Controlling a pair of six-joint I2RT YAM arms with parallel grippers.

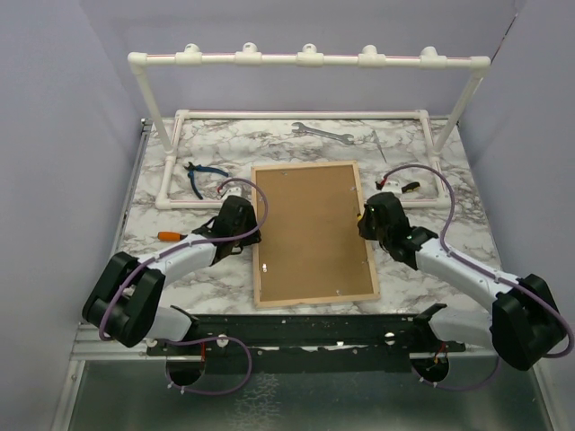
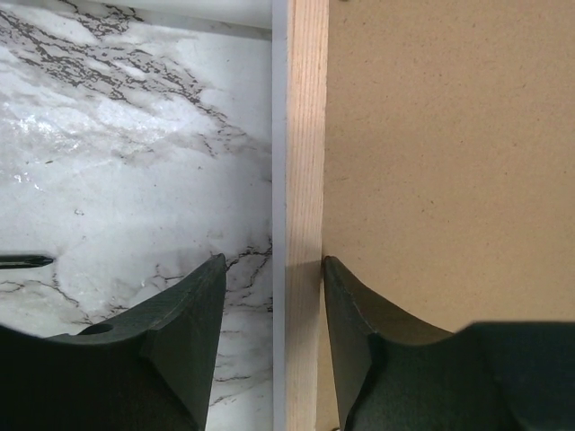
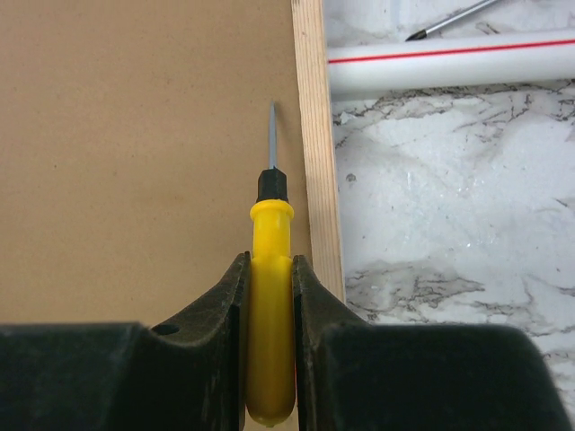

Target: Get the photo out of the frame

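Note:
The frame (image 1: 310, 229) lies back-up in the middle of the table, its brown fibreboard back ringed by a light wood rim (image 2: 305, 135). The photo is hidden under that back. My left gripper (image 1: 255, 236) straddles the left rim, open (image 2: 274, 260): the right finger touches the rim's inner side and the left finger stands apart over the marble. At the right edge, my right gripper (image 1: 364, 224) is shut (image 3: 269, 256) on a yellow-handled screwdriver (image 3: 270, 305). Its thin blade points along the board just inside the right rim (image 3: 310, 108).
A white pipe rack (image 1: 305, 58) spans the back, its base pipe (image 3: 449, 63) close to the frame's right side. A wrench (image 1: 322, 132), a thin pick (image 1: 379, 144), blue pliers (image 1: 202, 172), an orange-handled tool (image 1: 171, 236) and a small black item (image 1: 404, 187) lie around.

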